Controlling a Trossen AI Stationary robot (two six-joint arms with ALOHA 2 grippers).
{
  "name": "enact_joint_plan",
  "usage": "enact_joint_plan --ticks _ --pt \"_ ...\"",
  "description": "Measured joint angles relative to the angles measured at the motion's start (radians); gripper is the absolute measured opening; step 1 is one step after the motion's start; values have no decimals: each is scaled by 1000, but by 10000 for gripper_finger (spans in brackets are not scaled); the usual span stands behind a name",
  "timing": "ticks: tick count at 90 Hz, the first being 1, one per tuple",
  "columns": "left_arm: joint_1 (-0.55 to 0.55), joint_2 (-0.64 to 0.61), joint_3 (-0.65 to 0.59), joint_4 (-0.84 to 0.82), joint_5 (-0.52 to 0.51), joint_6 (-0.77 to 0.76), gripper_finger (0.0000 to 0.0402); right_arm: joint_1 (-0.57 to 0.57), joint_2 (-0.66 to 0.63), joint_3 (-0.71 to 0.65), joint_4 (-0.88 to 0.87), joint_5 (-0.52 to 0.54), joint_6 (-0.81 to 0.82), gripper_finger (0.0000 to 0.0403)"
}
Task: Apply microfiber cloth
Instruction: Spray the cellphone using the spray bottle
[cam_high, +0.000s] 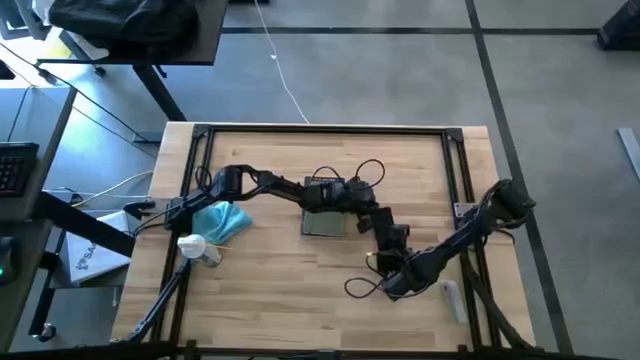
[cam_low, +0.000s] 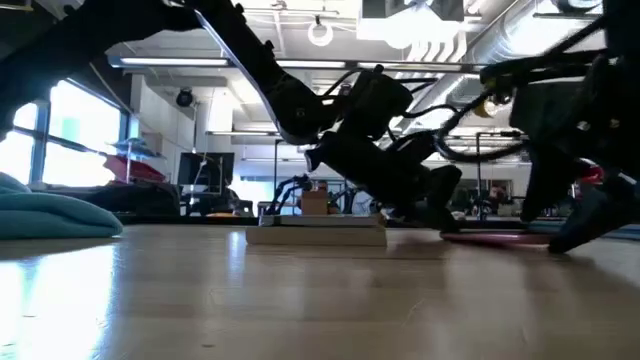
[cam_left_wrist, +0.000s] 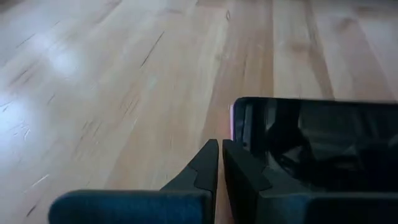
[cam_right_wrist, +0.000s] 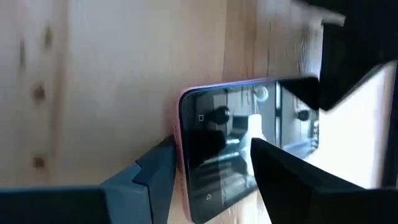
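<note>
Cloth (cam_high: 222, 221) lies untouched, well left of the phone (cam_right_wrist: 249, 143). Left gripper (cam_left_wrist: 219, 165) is pressed together, empty, beside the phone. Right gripper (cam_right_wrist: 211, 165) is spread around the phone's end. Judged: wiping not started; cloth must be fetched next.

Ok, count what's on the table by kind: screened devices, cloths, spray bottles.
Screened devices: 2, the tablet and the pink phone
Cloths: 1, the microfiber cloth
Spray bottles: 1, the spray bottle
Total: 4
</note>
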Motion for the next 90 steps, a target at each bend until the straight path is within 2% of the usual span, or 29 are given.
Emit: enact_joint_plan --ticks 16,34,53,63,77,85,90 --pt "0 1 -1 1 2 2 7 -2 0 -3 14 51 -9 177" --pt "0 2 -2 -1 35 3 7 -17 1 -3 15 200 -65 177" --pt "-2 2 -2 -9 56 3 7 -27 1 -3 15 217 -83 170" --pt "-2 2 -2 -10 54 11 7 -26 1 -3 16 204 -80 137" --pt "-2 1 -3 -12 56 20 7 -25 0 1 -1 196 -81 62" --pt "-1 -26 -5 -63 126 25 7 -25 0 47 -90 207 -37 20" --pt "-5 -55 -7 -102 149 50 7 -28 0 100 -183 176 12 9"
